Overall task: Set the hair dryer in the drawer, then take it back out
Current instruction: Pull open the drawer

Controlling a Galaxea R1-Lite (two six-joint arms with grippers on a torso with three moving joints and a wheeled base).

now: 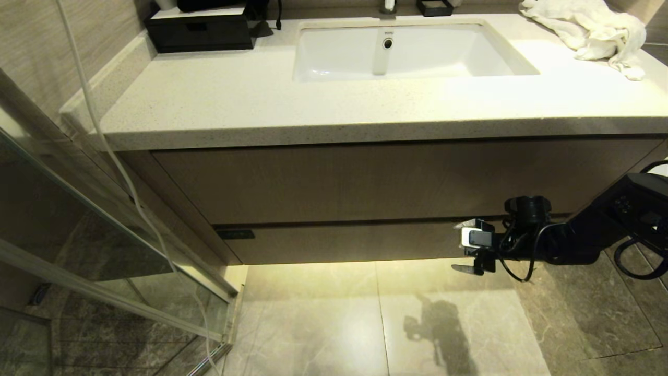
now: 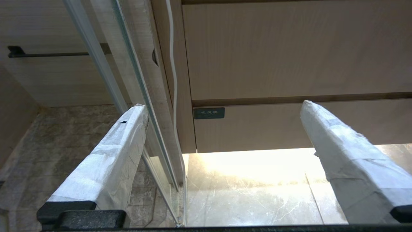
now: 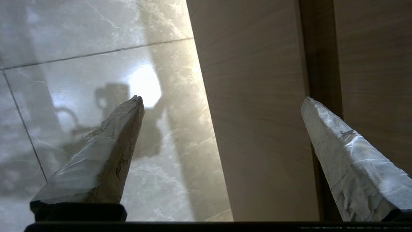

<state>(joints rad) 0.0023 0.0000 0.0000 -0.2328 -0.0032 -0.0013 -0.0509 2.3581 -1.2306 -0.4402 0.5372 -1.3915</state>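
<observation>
The drawer (image 1: 355, 243) is the low wood-grain face under the taller vanity panel (image 1: 365, 183), and it is closed. A small dark label (image 1: 235, 234) sits at its left end. No hair dryer shows in any view. My right gripper (image 1: 462, 246) is open, turned on its side just in front of the drawer's right part. In the right wrist view the gripper (image 3: 222, 100) straddles the drawer face (image 3: 257, 112) with nothing between its fingers. My left gripper (image 2: 222, 105) is open and empty, facing the drawer's left end (image 2: 273, 125) from a distance; it is outside the head view.
A glass shower door (image 1: 104, 261) with a white cord (image 1: 135, 198) hanging along it stands at the left. On the stone counter (image 1: 219, 104) are a sink (image 1: 407, 52), a black box (image 1: 201, 28) and a white towel (image 1: 589, 28). Marble floor (image 1: 339, 324) lies below.
</observation>
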